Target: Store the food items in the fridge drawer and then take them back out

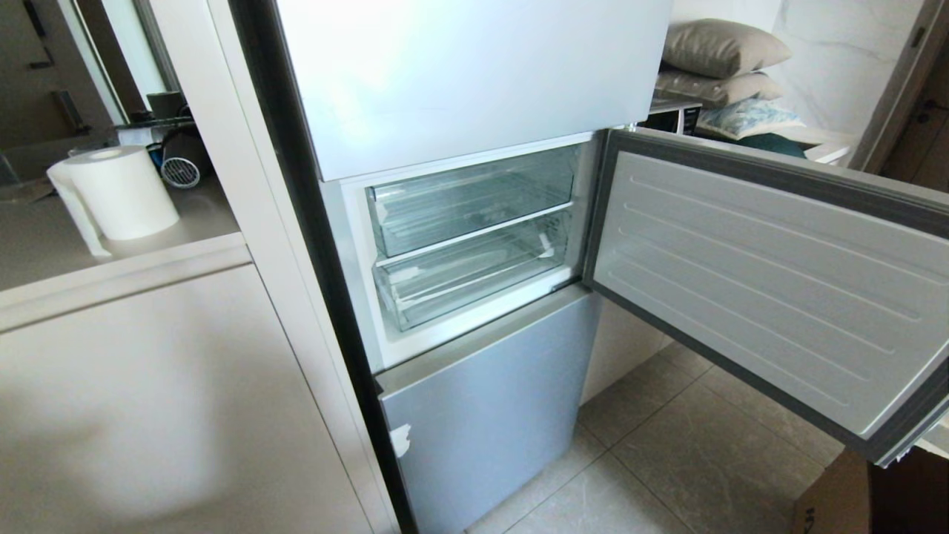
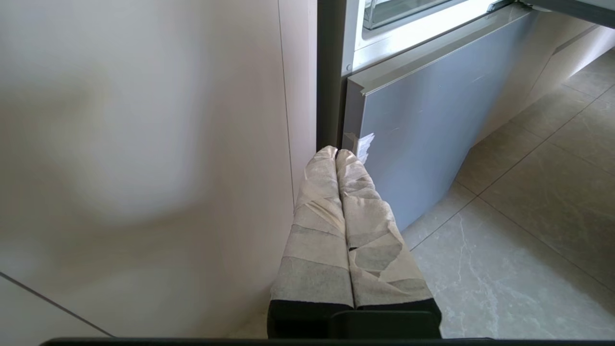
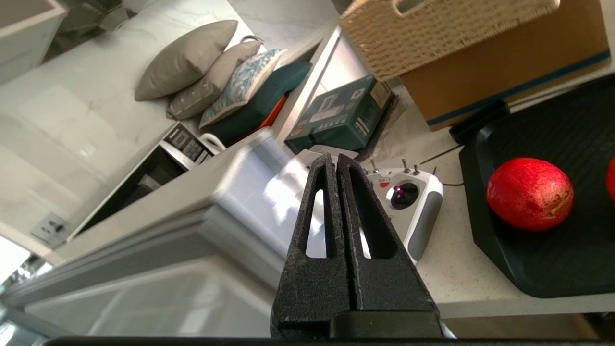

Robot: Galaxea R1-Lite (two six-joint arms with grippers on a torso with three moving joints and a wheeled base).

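Observation:
The fridge door (image 1: 764,274) stands open. Behind it sit two clear drawers, both pushed in; the lower, deeper one is the fridge drawer (image 1: 474,278), and nothing red shows inside it. A mottled round red food item (image 3: 530,193) lies on a black tray (image 3: 552,269) on a counter, and the edge of another red piece (image 3: 611,178) shows beside it. My right gripper (image 3: 335,156) is shut and empty, above the counter edge to one side of the tray. My left gripper (image 2: 336,151), its fingers wrapped in tape, is shut and parked low by the fridge's bottom door (image 2: 423,120). Neither gripper shows in the head view.
A white remote controller (image 3: 413,202) lies between my right gripper and the tray. A green box (image 3: 341,115), a wicker basket (image 3: 432,33) and a cardboard box (image 3: 504,72) stand behind it. A paper roll (image 1: 122,193) sits on the left counter. The open door juts over the floor.

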